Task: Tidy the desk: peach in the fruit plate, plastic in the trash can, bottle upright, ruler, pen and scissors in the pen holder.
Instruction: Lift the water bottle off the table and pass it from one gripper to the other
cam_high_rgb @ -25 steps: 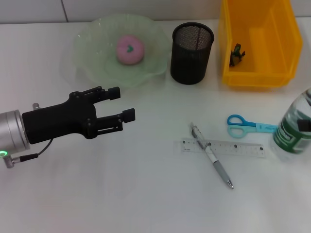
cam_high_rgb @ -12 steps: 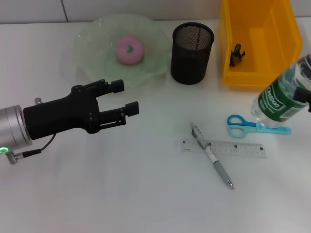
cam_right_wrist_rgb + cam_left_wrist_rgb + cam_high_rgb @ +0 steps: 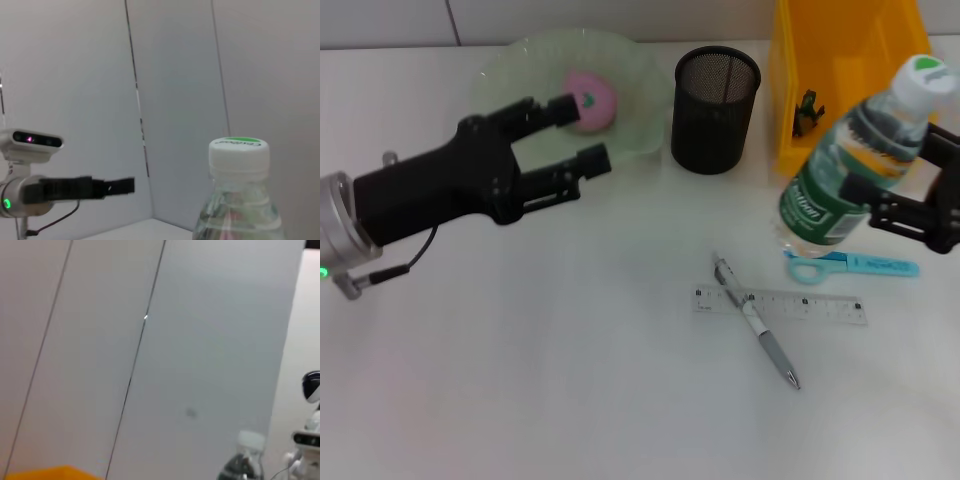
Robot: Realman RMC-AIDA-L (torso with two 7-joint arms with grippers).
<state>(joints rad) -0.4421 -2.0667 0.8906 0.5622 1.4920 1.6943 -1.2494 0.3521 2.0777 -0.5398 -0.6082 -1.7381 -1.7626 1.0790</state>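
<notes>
My right gripper (image 3: pixel 892 165) is shut on the clear green-labelled bottle (image 3: pixel 850 165), which leans slightly, white cap up, with its base by the scissors' handles. Its cap (image 3: pixel 239 150) shows at the lower right of the right wrist view. My left gripper (image 3: pixel 577 132) hangs open at the near edge of the green fruit plate (image 3: pixel 510 85), just short of the pink peach (image 3: pixel 592 95) lying in it. Blue scissors (image 3: pixel 860 265), a clear ruler (image 3: pixel 790 304) and a pen (image 3: pixel 760 325) lying across it rest on the table. The black mesh pen holder (image 3: pixel 714 100) stands beside the yellow trash can (image 3: pixel 880 120), which holds a small dark plastic piece (image 3: pixel 808 112).
White tabletop stretches in front of and to the left of the ruler. A pale panelled wall rises behind the table. The left wrist view shows that wall, the bottle (image 3: pixel 242 462) and a corner of the yellow bin (image 3: pixel 50 473).
The right gripper brought the bottle in from the right edge and raised it from leaning towards upright. The left gripper moved almost straight up.
</notes>
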